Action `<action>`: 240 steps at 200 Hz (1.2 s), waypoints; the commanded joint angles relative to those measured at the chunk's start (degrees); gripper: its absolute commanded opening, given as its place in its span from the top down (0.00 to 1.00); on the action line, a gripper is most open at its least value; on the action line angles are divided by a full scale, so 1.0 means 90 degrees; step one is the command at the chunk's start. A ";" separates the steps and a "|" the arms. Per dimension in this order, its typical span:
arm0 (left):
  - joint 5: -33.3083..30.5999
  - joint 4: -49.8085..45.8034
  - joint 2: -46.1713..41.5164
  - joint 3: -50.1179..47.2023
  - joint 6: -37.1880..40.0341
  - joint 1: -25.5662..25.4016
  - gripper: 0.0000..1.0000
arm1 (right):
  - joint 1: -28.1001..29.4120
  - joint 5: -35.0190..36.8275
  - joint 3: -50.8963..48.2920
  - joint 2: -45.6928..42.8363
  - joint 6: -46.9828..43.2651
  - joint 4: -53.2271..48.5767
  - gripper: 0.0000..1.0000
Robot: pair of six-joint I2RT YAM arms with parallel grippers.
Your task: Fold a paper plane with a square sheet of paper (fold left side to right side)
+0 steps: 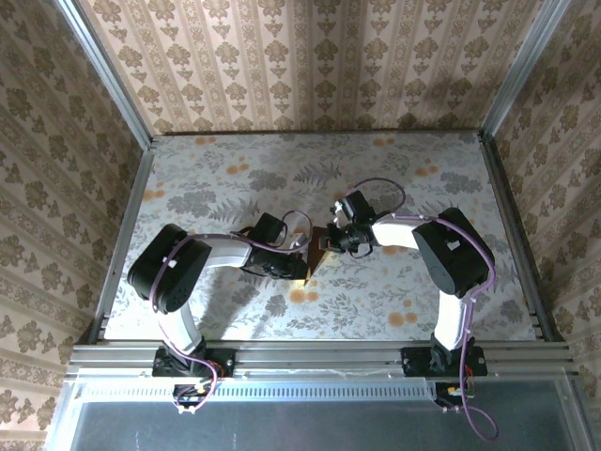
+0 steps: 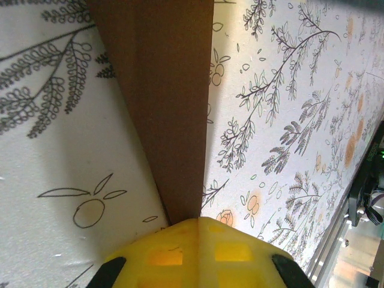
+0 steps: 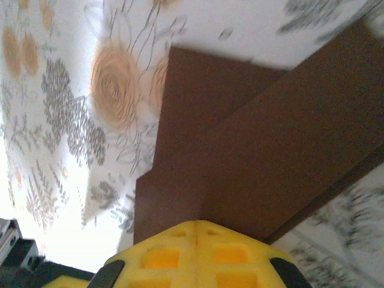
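Observation:
The square sheet of paper lies folded on the middle of the flowered table, dark reddish-brown, between the two wrists. In the left wrist view the paper shows as a long strip that narrows down to my left gripper, whose yellow fingers are shut with their tips at its narrow end. In the right wrist view the paper shows overlapping layers with stepped edges. My right gripper is shut, with its tips against the top layer. From above, the left gripper and right gripper nearly meet over the paper. My right gripper seems to pinch the paper.
The table cloth has grey ferns and orange blotches. Patterned walls close in the back and both sides. A metal rail runs along the near edge, by the arm bases. Purple cables loop off both wrists.

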 commanded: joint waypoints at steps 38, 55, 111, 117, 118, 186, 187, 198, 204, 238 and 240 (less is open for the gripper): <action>-0.0633 -0.0603 0.0278 -0.0262 0.0165 -0.0070 1.00 | -0.0520 0.0235 0.0345 0.0370 -0.0237 -0.0279 1.00; -0.0638 -0.0604 0.0283 -0.0276 0.0173 -0.0070 1.00 | -0.0670 0.0225 0.0364 0.0400 -0.0244 -0.0256 1.00; -0.0607 -0.0596 0.0332 -0.0250 0.0162 -0.0070 1.00 | -0.1029 0.0178 0.0574 0.0578 -0.0334 -0.0331 1.00; -0.0602 -0.0603 0.0337 -0.0242 0.0166 -0.0070 1.00 | -0.1060 0.0184 0.0598 0.0580 -0.0344 -0.0342 1.00; -0.0606 -0.0608 0.0334 -0.0240 0.0170 -0.0070 1.00 | -0.1067 0.0179 0.0599 0.0583 -0.0349 -0.0343 1.00; -0.0590 -0.0604 0.0276 -0.0253 0.0108 -0.0065 1.00 | -0.1379 0.0141 0.0902 0.0647 -0.0447 -0.0526 1.00; -0.0590 -0.0599 0.0274 -0.0251 0.0107 -0.0067 1.00 | -0.1378 0.0138 0.0907 0.0641 -0.0449 -0.0533 1.00; -0.0594 -0.0593 0.0256 -0.0246 0.0081 -0.0069 1.00 | -0.1403 0.0079 0.0921 0.0533 -0.0447 -0.0544 1.00; -0.0585 -0.0593 0.0245 -0.0239 0.0060 -0.0070 1.00 | -0.1408 0.0053 0.0905 0.0449 -0.0442 -0.0534 1.00; -0.0650 -0.0464 0.0200 -0.0193 -0.0178 -0.0060 1.00 | -0.1469 0.0093 0.0637 -0.0284 -0.0415 -0.0569 1.00; -0.0656 -0.0451 0.0196 -0.0191 -0.0195 -0.0060 1.00 | -0.1468 0.0107 0.0614 -0.0343 -0.0411 -0.0576 1.00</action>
